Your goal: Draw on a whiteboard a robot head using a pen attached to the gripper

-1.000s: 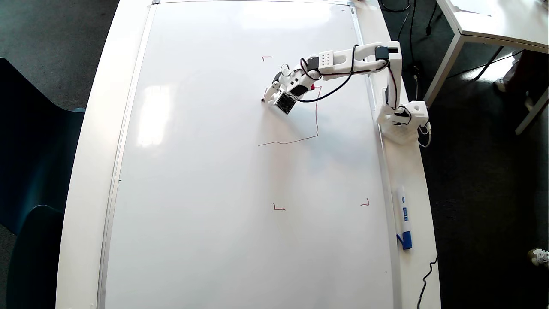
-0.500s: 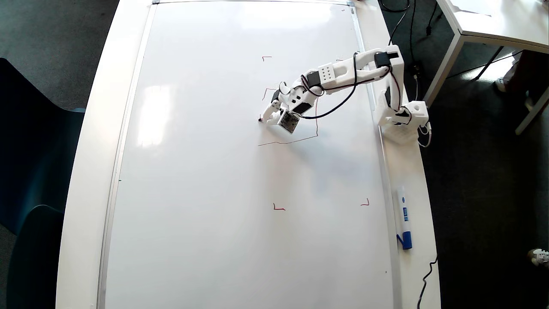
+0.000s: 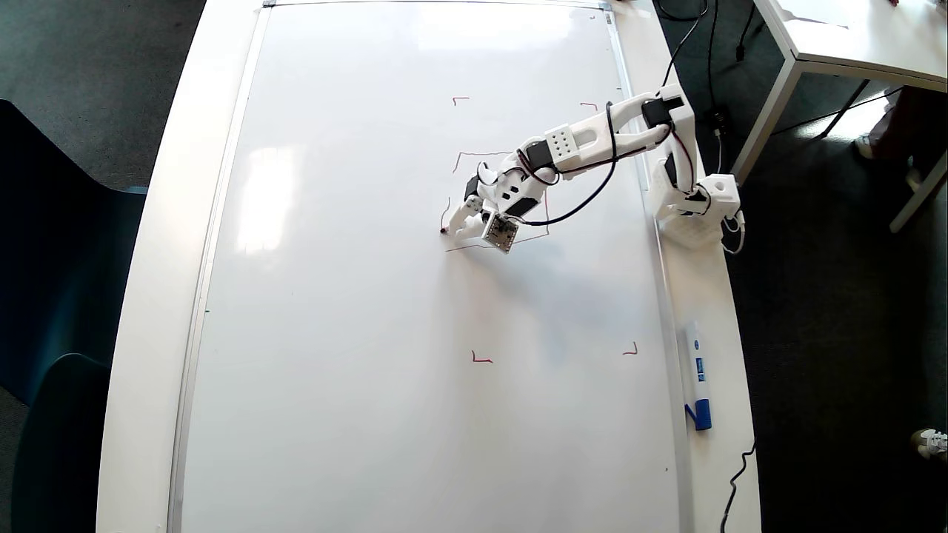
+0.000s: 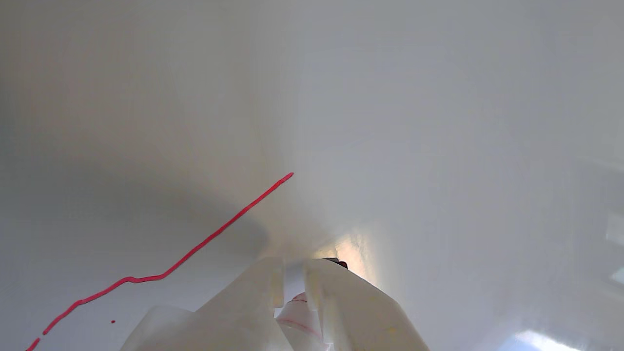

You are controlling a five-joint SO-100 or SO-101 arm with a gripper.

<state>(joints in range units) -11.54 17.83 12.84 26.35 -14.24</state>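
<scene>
The whiteboard (image 3: 355, 311) fills most of the overhead view. On it is part of the robot head (image 3: 485, 154): a thin red outline with a top edge, a right edge, a bottom edge and a left edge that stops at the pen tip. My white gripper (image 3: 461, 224) hovers over the outline's lower left and is shut on the pen (image 3: 444, 231), whose red tip touches the board. In the wrist view the gripper (image 4: 294, 267) clamps the pen (image 4: 297, 312) at the bottom edge. A red stroke (image 4: 195, 251) slants across the whiteboard (image 4: 414, 122) to their left.
Small red corner marks (image 3: 481, 360) sit around the drawing area. A white-and-blue marker (image 3: 696, 374) lies on the white table rim right of the board. The arm's base (image 3: 696, 200) stands on that rim. A second table (image 3: 852, 37) is at the top right.
The gripper has moved down the overhead view with the pen on the board. The outline's top edge has come into sight and its left edge has grown downward.
</scene>
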